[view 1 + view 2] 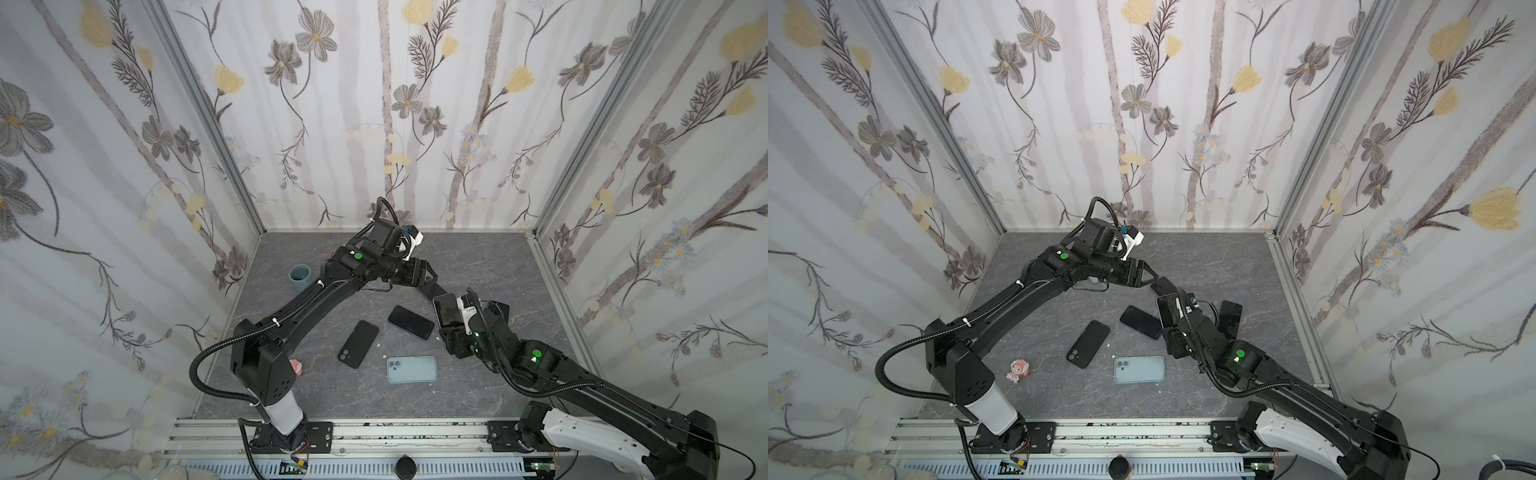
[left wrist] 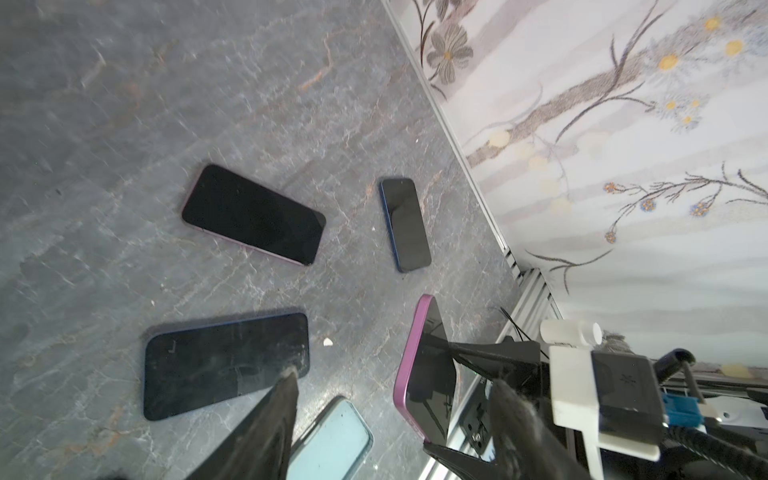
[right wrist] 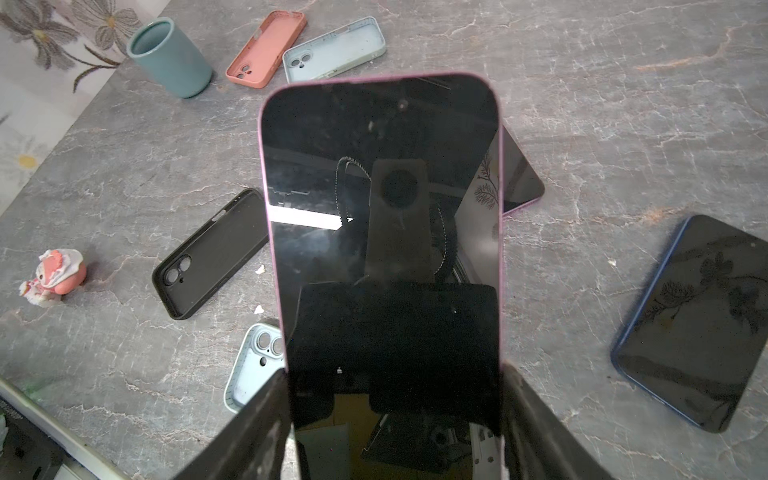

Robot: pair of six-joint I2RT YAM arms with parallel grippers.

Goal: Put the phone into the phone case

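My right gripper [image 3: 395, 395] is shut on the long edges of a pink-rimmed phone [image 3: 382, 199] and holds it upright above the table, screen toward the wrist camera. In both top views that phone [image 1: 445, 309] stands right of centre. My left gripper [image 2: 395, 386] is open, and the phone's pink edge [image 2: 405, 374] stands beyond its fingertips [image 2: 286, 386], touching neither that I can see. An empty black case [image 1: 358, 344] and an empty light blue case [image 1: 411, 369] lie at mid-table, camera cut-outs showing.
On the grey table [image 1: 478, 257] lie a dark phone [image 1: 410, 322], a blue-edged phone [image 3: 698, 324] and another pink phone [image 3: 521, 178] behind the held one. A salmon case [image 3: 266, 50], a second pale blue case [image 3: 332, 50], a teal cup [image 1: 302, 277] and a pink figurine [image 1: 1018, 370] sit to the left.
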